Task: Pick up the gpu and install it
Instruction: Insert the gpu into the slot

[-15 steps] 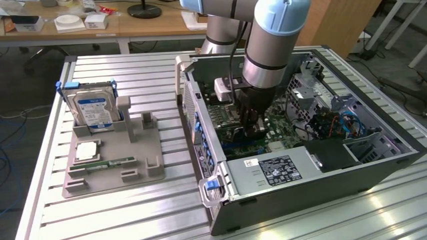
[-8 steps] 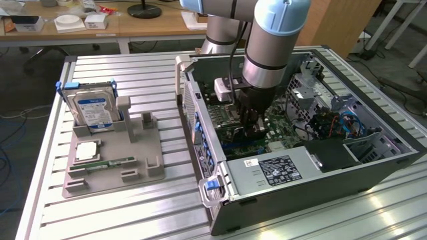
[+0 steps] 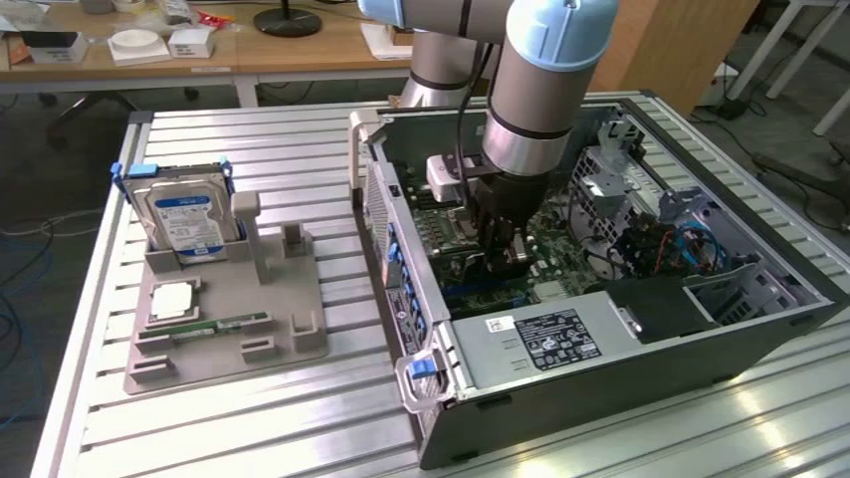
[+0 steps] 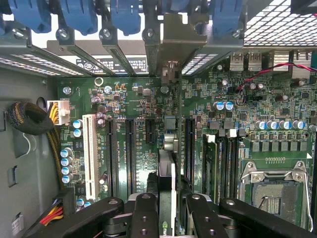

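Note:
My gripper [image 3: 505, 261] reaches down inside the open computer case [image 3: 398, 229], just above the green motherboard [image 3: 452, 234]. In the wrist view the gripper [image 4: 168, 218] is shut on the gpu [image 4: 167, 173], a thin dark card seen edge-on between the two black fingers [image 4: 143, 218]. The card stands upright over the motherboard [image 4: 148, 106], between the black expansion slots [image 4: 130, 153] and the long slot [image 4: 188, 148]. Its silvery end bracket [image 4: 173, 44] lies against the row of rear slot covers. I cannot tell whether the card's edge sits in a slot.
On the slatted table, a grey holder [image 3: 219, 339] carries a silver hard drive [image 3: 186, 224] and a slim green memory stick [image 3: 219, 325]. Inside the case are the power supply [image 3: 558, 339], drive cage [image 3: 618, 179], CPU socket [image 4: 272, 191], memory slots [image 4: 220, 158] and a cable bundle [image 4: 29, 119].

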Controlling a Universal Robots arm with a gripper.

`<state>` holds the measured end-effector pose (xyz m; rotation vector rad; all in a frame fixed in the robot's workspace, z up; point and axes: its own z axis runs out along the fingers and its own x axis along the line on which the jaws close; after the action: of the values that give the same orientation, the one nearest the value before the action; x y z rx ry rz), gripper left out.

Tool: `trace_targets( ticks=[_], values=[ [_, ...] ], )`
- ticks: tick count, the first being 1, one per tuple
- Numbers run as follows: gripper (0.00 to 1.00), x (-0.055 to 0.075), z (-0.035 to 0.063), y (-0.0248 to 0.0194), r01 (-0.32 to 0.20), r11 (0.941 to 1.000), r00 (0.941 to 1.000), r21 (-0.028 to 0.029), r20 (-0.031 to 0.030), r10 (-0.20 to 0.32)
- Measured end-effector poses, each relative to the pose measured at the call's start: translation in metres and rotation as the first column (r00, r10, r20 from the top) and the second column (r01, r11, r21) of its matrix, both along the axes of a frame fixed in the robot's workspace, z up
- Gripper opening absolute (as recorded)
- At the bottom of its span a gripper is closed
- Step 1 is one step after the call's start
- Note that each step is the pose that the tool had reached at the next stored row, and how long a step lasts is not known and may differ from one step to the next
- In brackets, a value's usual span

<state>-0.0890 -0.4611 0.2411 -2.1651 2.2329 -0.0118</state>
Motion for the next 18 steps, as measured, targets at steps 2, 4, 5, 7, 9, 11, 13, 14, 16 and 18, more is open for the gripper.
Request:
trace_targets(
  ticks=[2,4,5,7,9,11,13,14,16,18],
  values=[
    [0.26,0.0000,0.0000,0.0000,0.000,1.0000,1.0000,0.0000,0.0001,0.000],
    [0.26,0.0000,0.0000,0.0000,0.000,1.0000,1.0000,0.0000,0.0000,0.000],
    [0.26,0.0000,0.0000,0.0000,0.000,1.0000,1.0000,0.0001,0.0000,0.000],
    [0.26,0.0000,0.0000,0.0000,0.000,1.0000,1.0000,0.0000,0.0000,0.000],
    [0.26,0.0000,-0.0005,0.0000,0.000,1.0000,1.0000,0.0000,0.0000,0.000],
    [0.26,0.0000,-0.0016,0.0000,0.000,1.0000,1.0000,0.0000,0.0001,0.000],
    [0.26,0.0000,-0.0017,0.0000,0.000,1.0000,1.0000,-0.0003,-0.0002,0.000],
    [0.26,0.0000,-0.0018,0.0000,0.000,1.0000,1.0000,-0.0002,-0.0001,0.000],
    [0.26,0.0000,-0.0019,0.0000,0.000,1.0000,1.0000,-0.0001,0.0000,0.000],
    [0.26,0.0000,-0.0019,0.0000,0.000,1.0000,1.0000,0.0000,0.0000,0.000]
  ],
)
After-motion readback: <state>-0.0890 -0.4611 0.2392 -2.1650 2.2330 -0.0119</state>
